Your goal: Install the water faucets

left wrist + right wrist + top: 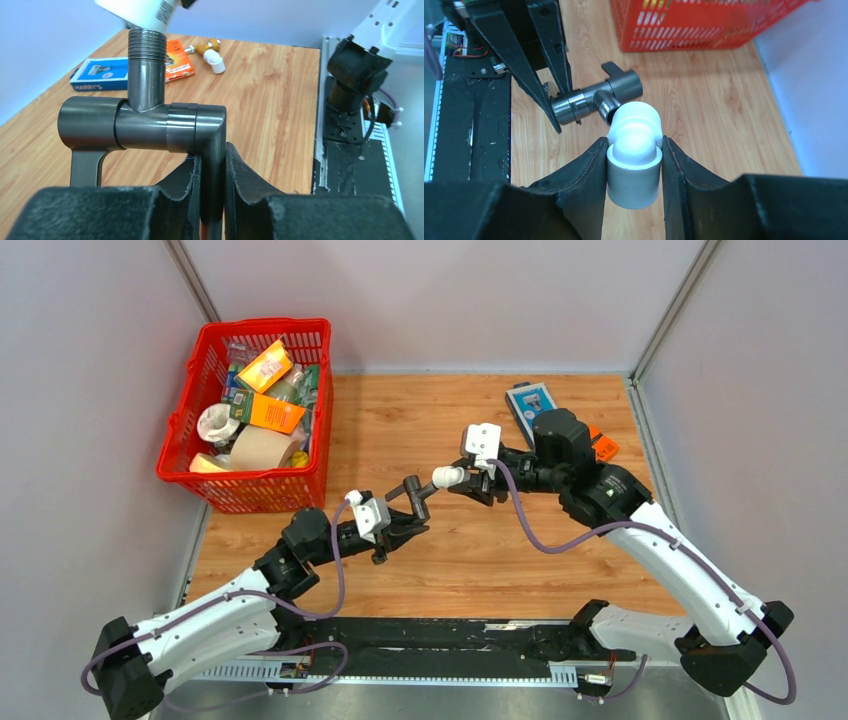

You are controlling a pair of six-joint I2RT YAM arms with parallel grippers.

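I see my left gripper clenched on the dark faucet; my right gripper grasps the white elbow just beside its thread.

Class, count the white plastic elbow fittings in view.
2. One elbow fitting sits in the right end effector; the other lies on the wooden table beside an orange packet. More could be hidden.

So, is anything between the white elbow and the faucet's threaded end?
Nothing visible. The elbow, in the right gripper, sits directly at the threaded stub of the faucet held by the left gripper; no object lies between them.
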